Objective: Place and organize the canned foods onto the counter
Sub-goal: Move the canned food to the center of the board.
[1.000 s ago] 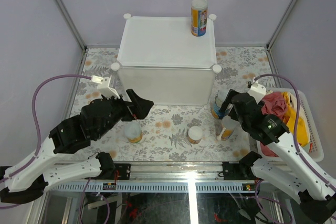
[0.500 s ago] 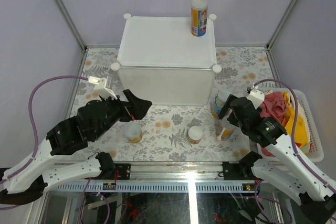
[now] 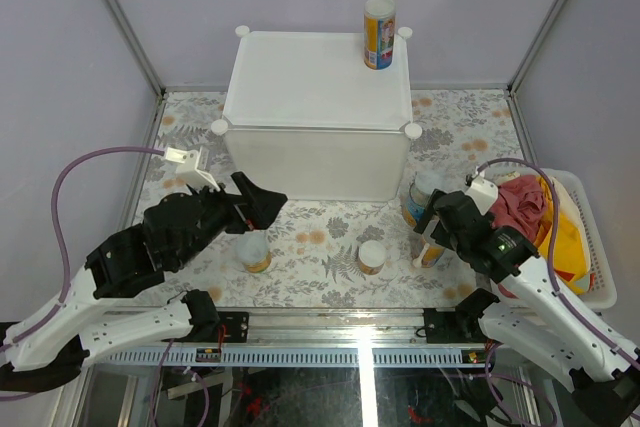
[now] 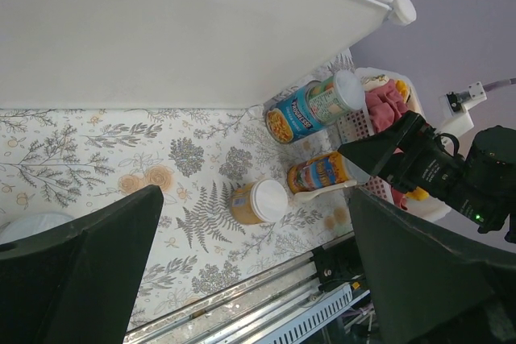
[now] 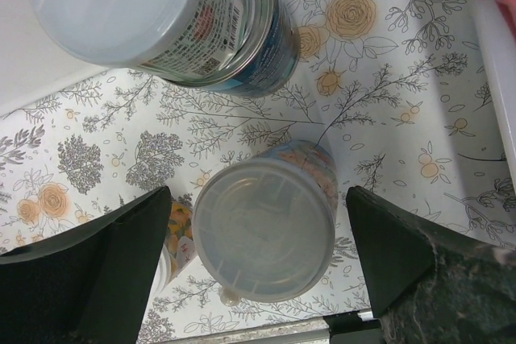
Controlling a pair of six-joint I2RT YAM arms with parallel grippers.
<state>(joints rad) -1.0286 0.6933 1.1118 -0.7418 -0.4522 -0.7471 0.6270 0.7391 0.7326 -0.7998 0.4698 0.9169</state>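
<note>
From where I'm standing, the right gripper [image 3: 432, 235] is hovering with its fingers spread wide either side of a pale-lidded can [image 5: 264, 239], and a blue-labelled tin [image 5: 201, 22] is standing just past it at 11 o'clock. The left gripper [image 3: 262, 203] is hanging with its fingers gaping and holding nothing, another can [image 3: 256, 250] sitting at its 6 o'clock. One tall yellow can [image 3: 379, 33] is standing upright at the 1 o'clock corner of the counter [image 3: 318, 77].
</note>
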